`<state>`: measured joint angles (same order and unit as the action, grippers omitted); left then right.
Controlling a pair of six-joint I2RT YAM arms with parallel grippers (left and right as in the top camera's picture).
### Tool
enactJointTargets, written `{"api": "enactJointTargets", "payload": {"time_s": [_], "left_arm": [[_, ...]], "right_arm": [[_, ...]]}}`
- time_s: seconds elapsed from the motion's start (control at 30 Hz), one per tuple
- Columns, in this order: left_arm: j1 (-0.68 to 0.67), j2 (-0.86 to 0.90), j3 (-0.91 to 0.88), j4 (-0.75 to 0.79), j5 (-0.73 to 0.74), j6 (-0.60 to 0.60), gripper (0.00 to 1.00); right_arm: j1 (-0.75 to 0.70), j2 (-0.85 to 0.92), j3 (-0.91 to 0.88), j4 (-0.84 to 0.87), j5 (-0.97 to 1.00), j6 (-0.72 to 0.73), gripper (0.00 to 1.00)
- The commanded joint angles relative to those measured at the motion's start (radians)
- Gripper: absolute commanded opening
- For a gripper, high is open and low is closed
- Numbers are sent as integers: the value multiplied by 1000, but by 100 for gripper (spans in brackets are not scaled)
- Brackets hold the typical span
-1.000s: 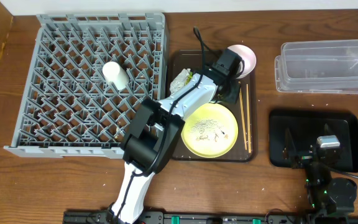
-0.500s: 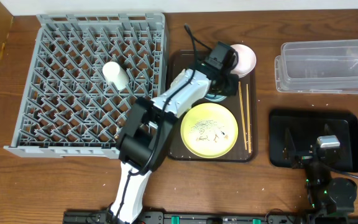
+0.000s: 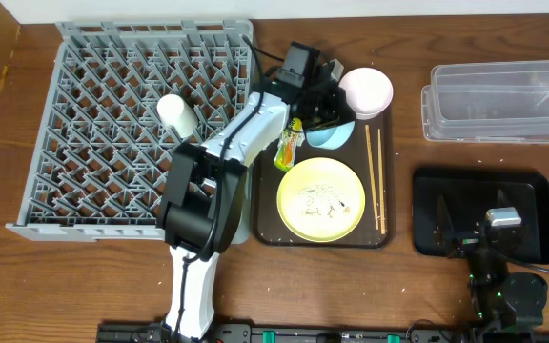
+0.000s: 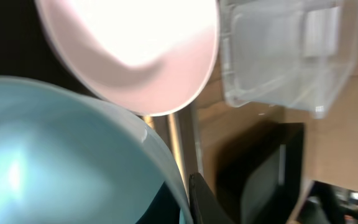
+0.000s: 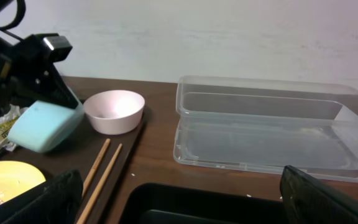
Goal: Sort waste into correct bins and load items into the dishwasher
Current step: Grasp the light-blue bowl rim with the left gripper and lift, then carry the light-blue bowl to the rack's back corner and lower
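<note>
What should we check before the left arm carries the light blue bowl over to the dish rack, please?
1. Grip: the left pincer is shut on the light blue bowl, which hangs tilted: ok.
2. Clearance from the pink bowl: the right wrist view shows no gap: not ok.
3. Bowl contents: the visible inside looks clean, the rest is out of frame: cannot tell.
4. Room in the dish rack: only a white cup lies in it: ok.
5. Right pincer: open over the black tray, off the path: ok.
6. Waste sorted: the packet and the scraps on the yellow plate lie unsorted: not ok.
</note>
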<state>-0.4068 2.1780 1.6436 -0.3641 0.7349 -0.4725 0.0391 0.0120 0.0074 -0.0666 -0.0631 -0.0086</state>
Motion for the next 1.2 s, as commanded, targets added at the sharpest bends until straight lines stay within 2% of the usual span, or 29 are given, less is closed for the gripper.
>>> {"api": "enactJointTargets", "payload": {"time_s": [0.0,0.37,0.57,0.73,1.03,1.17], "left_arm": [[21,-19,-15,23,121,-66,7],[96,-24,-15,153,280,-216,8],[149,-24,-15,161,356,-272,7],[184,-24,-15,227,452,-369,7],[239,-24,-15,547,592,-666,8],[275,-24,-15,792,620,-868,7]], "right_arm": [[11,-5,-2,-4,3,-7,99],[11,-5,-2,-4,3,-7,99],[11,-5,-2,-4,3,-7,99],[11,-5,-2,-4,3,-7,99],[11,-5,-2,-4,3,-7,99],[11,-5,-2,-4,3,-7,99]]}}
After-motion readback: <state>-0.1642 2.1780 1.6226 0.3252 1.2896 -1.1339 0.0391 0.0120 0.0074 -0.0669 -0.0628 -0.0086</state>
